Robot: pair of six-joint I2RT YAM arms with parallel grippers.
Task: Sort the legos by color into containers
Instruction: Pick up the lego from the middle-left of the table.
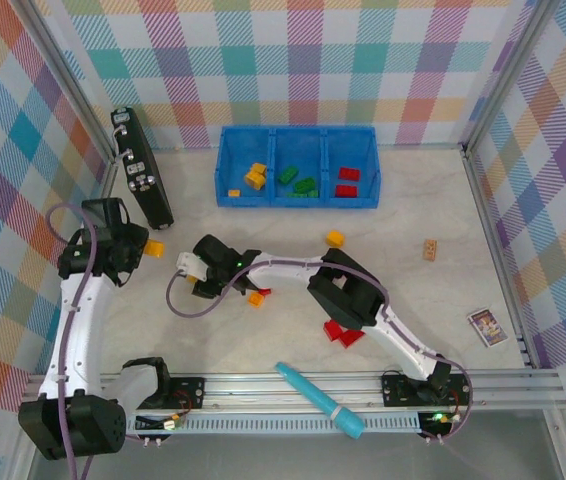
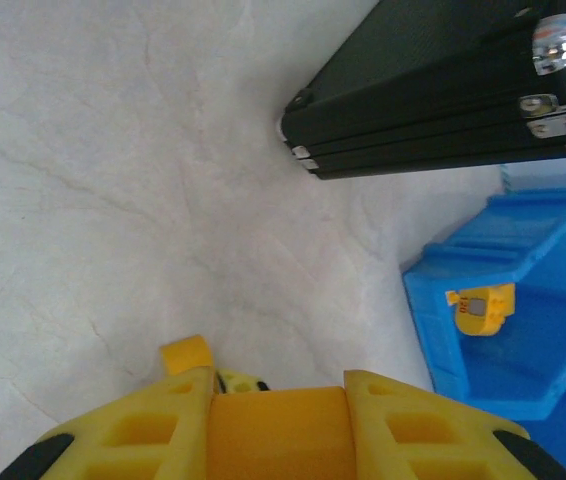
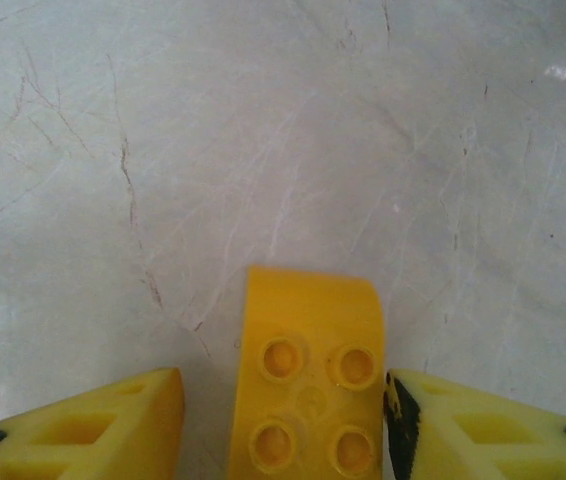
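The left gripper (image 2: 281,392) is clamped tight on an orange brick (image 2: 278,440), which fills the gap between its yellow fingers (image 2: 153,430). It hangs above the pale table (image 2: 113,200), near a corner of the black case (image 2: 443,90) and the left end of the blue three-compartment bin (image 2: 433,330). The right gripper (image 3: 278,390) straddles a yellow four-stud brick (image 3: 308,330) lying studs-up on the table. Its jaws are partly open, with one finger touching the brick's edge and the other a little apart from it. In the view from above, the bin stands at the far side with yellow-orange bricks (image 1: 254,176) in its left compartment, green bricks (image 1: 298,181) in the middle and red bricks (image 1: 347,183) on the right. Loose on the table lie a small yellow piece (image 1: 335,238), a tan brick (image 1: 430,250), a red pair (image 1: 341,333), a teal marker (image 1: 320,400) and a picture card (image 1: 487,326).
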